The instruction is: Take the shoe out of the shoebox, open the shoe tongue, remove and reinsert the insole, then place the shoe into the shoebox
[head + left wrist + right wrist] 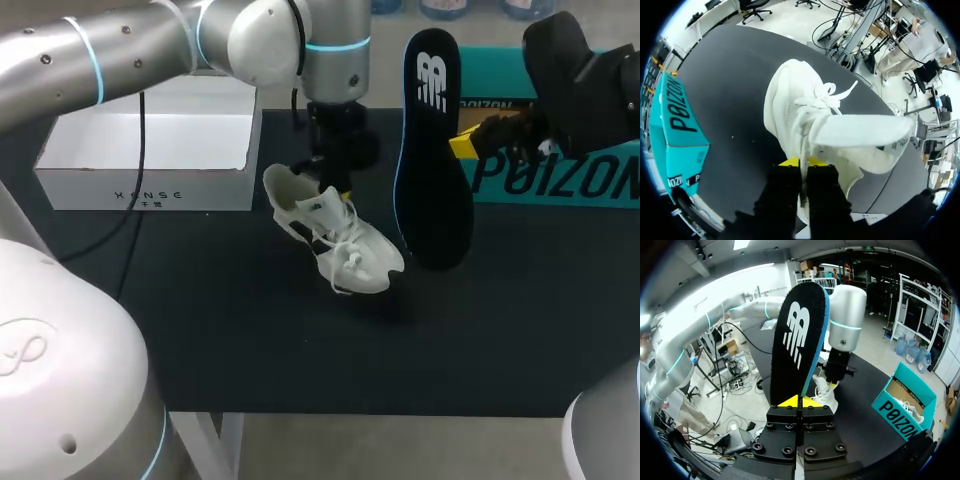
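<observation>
Matte black tabletop [250, 350]

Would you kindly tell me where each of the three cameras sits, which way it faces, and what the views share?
Head view: fixed above and behind, looking down on the table; left arm and right arm show.
Left wrist view: on the left wrist, facing down at the white sneaker; left gripper pinches its collar.
Right wrist view: on the right wrist, facing along the upright insole; right gripper clamps it.
Shared: all three show the sneaker and teal shoebox.
</observation>
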Action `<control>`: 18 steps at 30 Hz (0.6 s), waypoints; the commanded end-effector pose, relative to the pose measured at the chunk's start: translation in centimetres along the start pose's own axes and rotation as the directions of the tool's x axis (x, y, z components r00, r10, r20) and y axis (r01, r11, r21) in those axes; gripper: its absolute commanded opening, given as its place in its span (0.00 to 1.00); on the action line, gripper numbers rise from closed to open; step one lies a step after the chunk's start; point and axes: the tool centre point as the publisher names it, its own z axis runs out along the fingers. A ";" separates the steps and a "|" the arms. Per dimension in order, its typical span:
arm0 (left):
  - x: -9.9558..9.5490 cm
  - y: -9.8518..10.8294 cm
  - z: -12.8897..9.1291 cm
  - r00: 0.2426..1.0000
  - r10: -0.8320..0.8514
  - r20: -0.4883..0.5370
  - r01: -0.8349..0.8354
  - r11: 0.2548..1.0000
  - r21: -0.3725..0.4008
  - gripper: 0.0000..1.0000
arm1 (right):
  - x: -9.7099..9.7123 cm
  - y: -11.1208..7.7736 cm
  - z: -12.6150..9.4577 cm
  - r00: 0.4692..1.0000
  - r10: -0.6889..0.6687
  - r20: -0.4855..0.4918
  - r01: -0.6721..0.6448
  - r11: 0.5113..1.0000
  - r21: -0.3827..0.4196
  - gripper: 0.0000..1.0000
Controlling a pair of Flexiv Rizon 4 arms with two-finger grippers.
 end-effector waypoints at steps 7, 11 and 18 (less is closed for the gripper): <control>-2.4 0.1 -0.6 0.877 0.463 -0.130 -0.474 0.877 -0.074 0.00 | -0.2 0.5 0.4 1.000 0.001 -0.002 -0.001 1.000 0.007 0.00; -3.5 0.1 -0.3 0.857 0.495 -0.145 -0.508 0.857 -0.080 0.00 | -0.2 0.5 0.4 1.000 0.001 -0.002 -0.001 1.000 0.007 0.00; -4.9 0.6 1.1 0.861 0.473 -0.189 -0.493 0.867 -0.076 0.00 | -0.2 0.5 0.4 1.000 0.001 -0.002 -0.001 1.000 0.007 0.00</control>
